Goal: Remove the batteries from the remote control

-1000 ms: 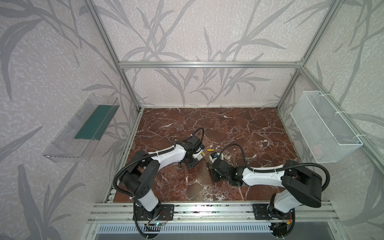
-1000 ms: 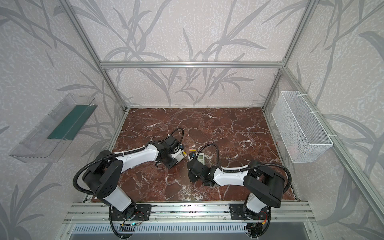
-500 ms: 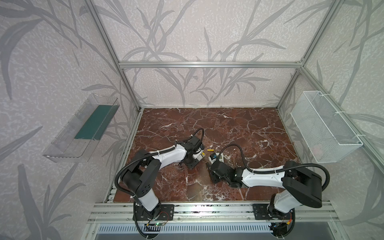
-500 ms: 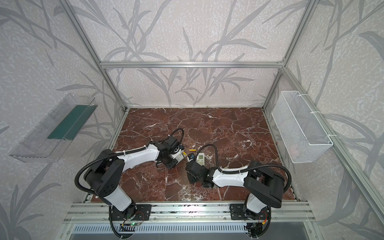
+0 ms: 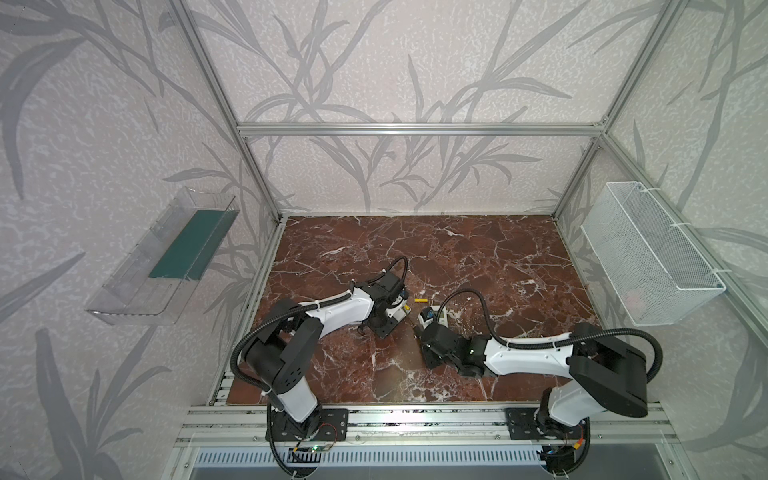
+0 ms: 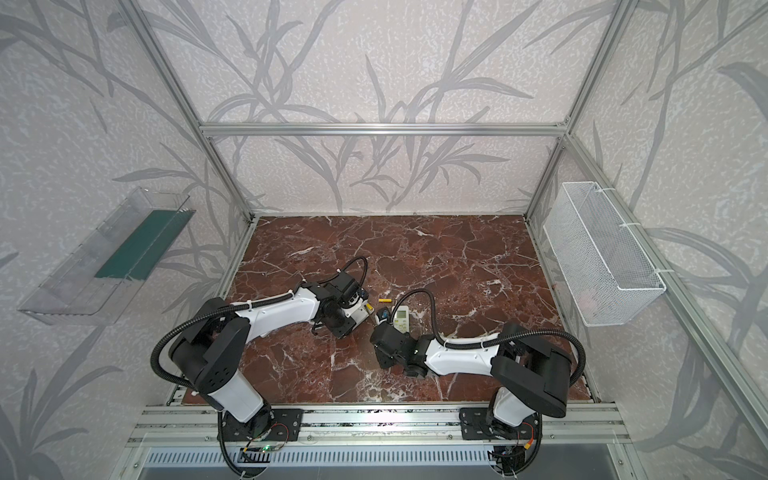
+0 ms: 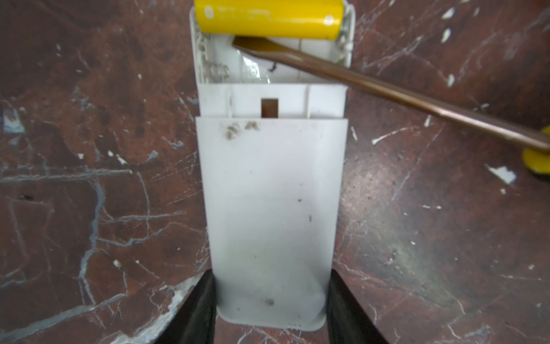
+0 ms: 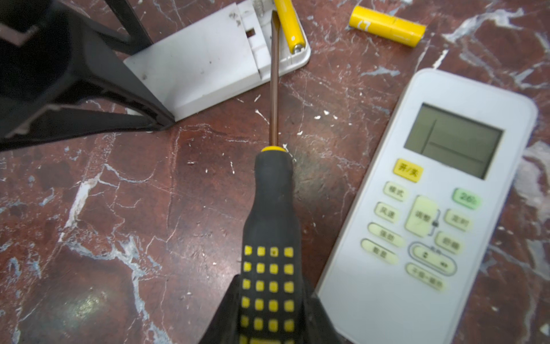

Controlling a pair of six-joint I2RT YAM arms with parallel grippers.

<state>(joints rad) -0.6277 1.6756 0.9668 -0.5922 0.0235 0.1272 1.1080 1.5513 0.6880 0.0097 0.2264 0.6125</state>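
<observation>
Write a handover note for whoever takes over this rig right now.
The left pincer is shut on one end of the open-backed remote.
The right pincer is shut on the screwdriver; its blade tip sits in the bay beside the seated battery.
Done: bay exposed, and the loose battery lies on the table.
Left: pry out the seated battery.
The second remote lies face up; its bay is hidden.
</observation>
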